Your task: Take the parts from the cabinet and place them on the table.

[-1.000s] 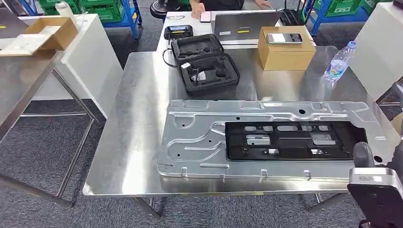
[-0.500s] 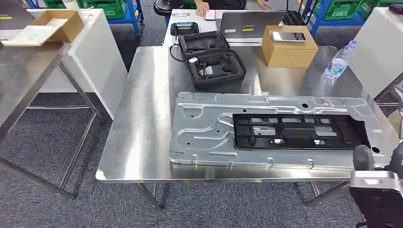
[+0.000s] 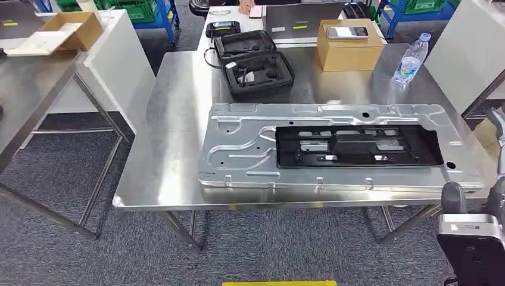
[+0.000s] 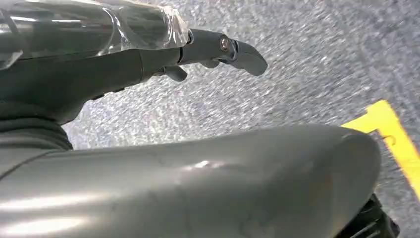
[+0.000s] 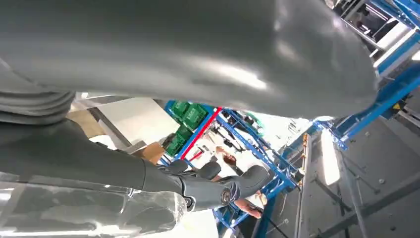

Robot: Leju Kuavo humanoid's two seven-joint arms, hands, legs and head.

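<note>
At the upper left of the head view, an open carton (image 3: 66, 31) is seen on a side table (image 3: 27, 89). The centre of the frame is taken by the steel surface (image 3: 172, 149). On it a large silver panel (image 3: 238, 152) lies flat, and a black frame (image 3: 357, 146) rests on the panel's right half. Toward the top of the frame, an open black case (image 3: 255, 64) is placed on the surface, with a brown box (image 3: 348, 47) to its right; a phone (image 3: 345, 32) lies on the box. A water bottle (image 3: 408, 61) stands upright near the surface's upper right corner. At the lower right corner of the frame the right arm (image 3: 473, 238) is seen, below the surface's front edge and apart from the panel.

In the left wrist view, the left hand (image 4: 148, 59) is shown above grey carpet (image 4: 297, 64), its fingers (image 4: 237, 49) stretched out, with nothing held; a yellow floor line (image 4: 391, 134) is seen at the right edge. In the right wrist view, the right hand (image 5: 163, 183) is shown with fingers (image 5: 233, 191) extended and nothing held, before blue racks (image 5: 277, 168).
</note>
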